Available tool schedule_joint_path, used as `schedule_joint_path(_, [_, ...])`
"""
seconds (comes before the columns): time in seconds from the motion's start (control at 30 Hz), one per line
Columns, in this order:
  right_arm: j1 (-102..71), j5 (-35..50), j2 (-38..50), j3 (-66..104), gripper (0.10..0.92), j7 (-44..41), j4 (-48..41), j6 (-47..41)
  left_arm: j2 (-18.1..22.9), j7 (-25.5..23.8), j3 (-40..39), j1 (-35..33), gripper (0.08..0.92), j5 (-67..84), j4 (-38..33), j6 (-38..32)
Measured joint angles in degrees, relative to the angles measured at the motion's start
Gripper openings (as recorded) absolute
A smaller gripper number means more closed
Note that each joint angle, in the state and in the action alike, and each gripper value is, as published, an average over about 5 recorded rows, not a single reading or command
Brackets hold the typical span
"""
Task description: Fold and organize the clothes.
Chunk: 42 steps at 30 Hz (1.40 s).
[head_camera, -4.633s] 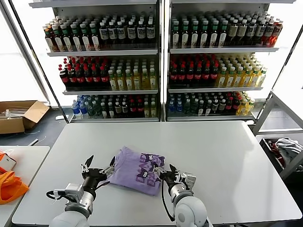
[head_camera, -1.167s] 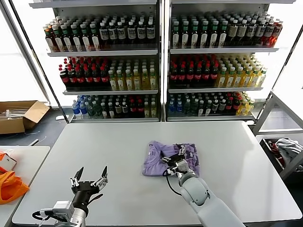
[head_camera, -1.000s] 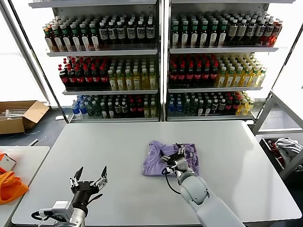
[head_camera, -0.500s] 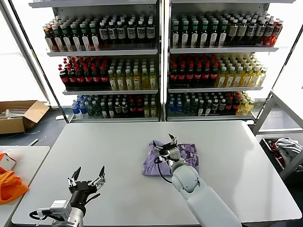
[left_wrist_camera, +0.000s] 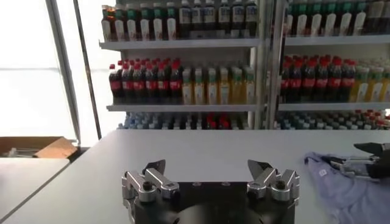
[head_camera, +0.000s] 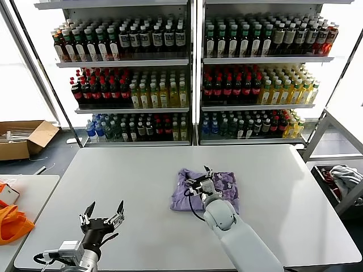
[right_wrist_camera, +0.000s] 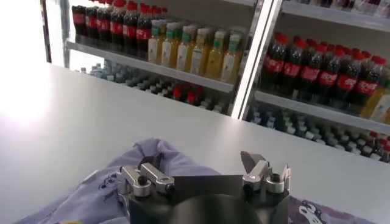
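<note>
While the left gripper (head_camera: pixel 102 217) is waiting spread-fingered over the bare worktop (head_camera: pixel 113 175), the right gripper (head_camera: pixel 198 182) is hovering, fingers apart, above the folded lavender T-shirt (head_camera: pixel 227 187).

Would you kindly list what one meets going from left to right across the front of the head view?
Orange fabric → left gripper, open over the white table → lavender T-shirt → right gripper, open above the shirt.

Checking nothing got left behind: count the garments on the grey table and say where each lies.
1. A folded lavender T-shirt lies right of the grey table's centre, under the open right gripper. The open left gripper hovers near the front-left edge. Anything beneath the shirt would be hidden.
</note>
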<state>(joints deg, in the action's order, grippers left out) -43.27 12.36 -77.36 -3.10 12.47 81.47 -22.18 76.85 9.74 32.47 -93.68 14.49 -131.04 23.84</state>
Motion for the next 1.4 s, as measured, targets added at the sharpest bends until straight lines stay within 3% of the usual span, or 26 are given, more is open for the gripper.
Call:
schedule_joint_path(0.4, [-1.4,-0.1,-1.3,2.3,0.823,0.5,1.3,1.2,-0.2,-0.1,0.2,-0.9,0.823,-0.1,-1.0,-0.7])
schedule_joint_path(0.83, [-6.1,0.3,3.3,9.9,0.823,2.1,17.6,3.6,1.4,-0.2,-1.1,0.3,0.822,-3.6,-1.1,-6.0])
schedule_joint_path(1.4, [-29.1,1.4,9.6,29.4,0.823,3.7,34.7,3.9,1.9,0.1,-4.0,3.9,0.823,-9.3,3.1,-11.4])
